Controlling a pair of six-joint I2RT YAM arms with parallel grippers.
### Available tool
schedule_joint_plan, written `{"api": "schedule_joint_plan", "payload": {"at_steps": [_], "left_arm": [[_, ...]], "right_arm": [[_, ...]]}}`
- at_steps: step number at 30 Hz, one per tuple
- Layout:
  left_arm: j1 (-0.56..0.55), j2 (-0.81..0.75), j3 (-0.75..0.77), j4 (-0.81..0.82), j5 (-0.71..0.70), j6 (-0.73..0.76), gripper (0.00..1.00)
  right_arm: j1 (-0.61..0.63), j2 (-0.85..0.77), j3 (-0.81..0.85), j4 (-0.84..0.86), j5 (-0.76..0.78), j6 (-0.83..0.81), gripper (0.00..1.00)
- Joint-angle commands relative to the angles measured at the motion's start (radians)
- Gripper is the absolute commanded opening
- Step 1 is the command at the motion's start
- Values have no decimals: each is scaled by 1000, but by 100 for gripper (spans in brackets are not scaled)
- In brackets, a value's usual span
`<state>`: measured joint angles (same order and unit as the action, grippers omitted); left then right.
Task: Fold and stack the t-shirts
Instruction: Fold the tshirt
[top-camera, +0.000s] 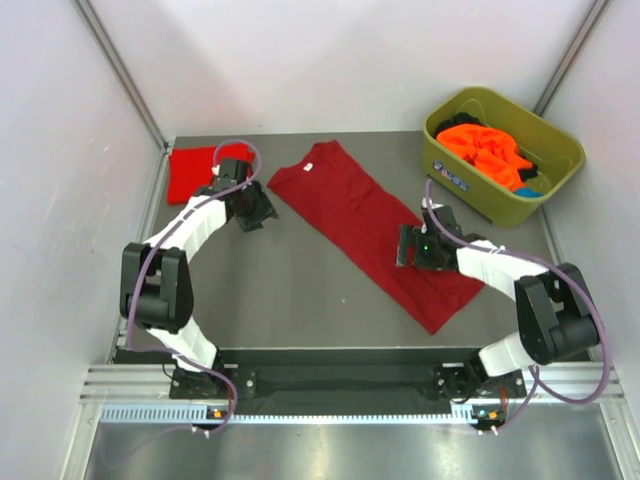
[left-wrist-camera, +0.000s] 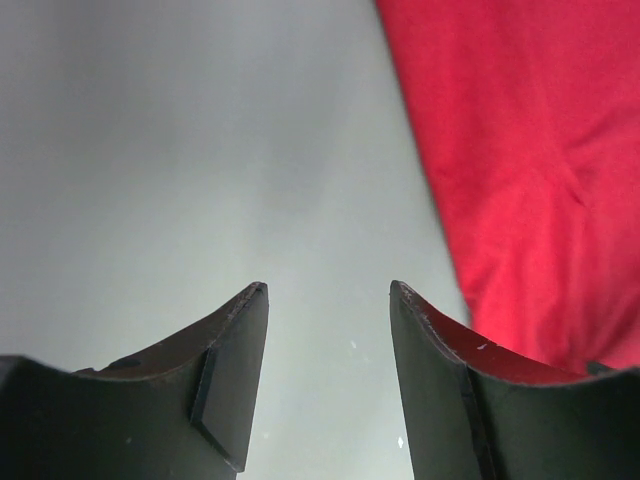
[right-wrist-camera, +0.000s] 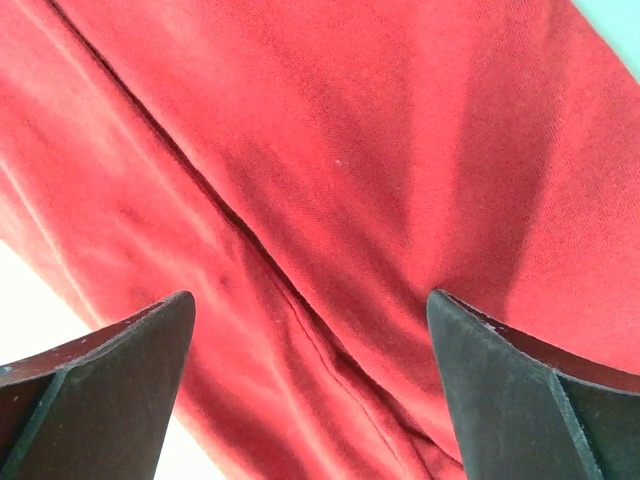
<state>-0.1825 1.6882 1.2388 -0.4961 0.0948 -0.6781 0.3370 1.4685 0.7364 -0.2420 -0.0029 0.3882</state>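
The left gripper (left-wrist-camera: 328, 292) is held part open and empty over the table (left-wrist-camera: 150, 150). Red cloth (left-wrist-camera: 520, 150) just right of it is cut off, its shirt unidentifiable. The right gripper (right-wrist-camera: 310, 300) is spread wide, nothing gripped, directly above the dark crimson t-shirt (right-wrist-camera: 330, 150), whose edges are cropped.

table (top-camera: 300, 300): dark grey matte top, evenly lit | back wall (top-camera: 340, 60): plain white panel behind table's far edge | left wall (top-camera: 50, 200), right wall (top-camera: 612, 130): white, flanking table | corner struts (top-camera: 121, 70): grey metal, rising from table's far corners | rail (top-camera: 350, 408): aluminium, along table's near edge | light: soft, diffuse, faint shadows
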Motion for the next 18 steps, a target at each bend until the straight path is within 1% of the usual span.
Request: {"api": "schedule_joint_plan", "payload": {"at_steps": [1,4,9,12,13,14,16,18], "left_arm": [[-6,-65,-45,79,98,-3,57],[-15,-64,-76,123,123,-9,57],[-17,-1,-35,149,140,-24,57],[-17,56,7,192,123,-32,57],[-17,92,23,201,117,-34,57],[-17,111,59,215,111,-37,57],[-17,172,99,220,83,-40,57],[-15,214,160,211,45,-46,57]], "right_arm": [[28,-46,-68,-189,-3,139,100],[42,-114,-40,-223,43,163,100],[74,-178,72,-301,63,111,100],[138,-174,158,-321,84,45,100],[190,-159,191,-330,122,20,100],[213,-152,204,-332,142,-24,100],[262,-137,219,-335,185,-57,100],[283,-135,227,-323,205,-77,100]]}}
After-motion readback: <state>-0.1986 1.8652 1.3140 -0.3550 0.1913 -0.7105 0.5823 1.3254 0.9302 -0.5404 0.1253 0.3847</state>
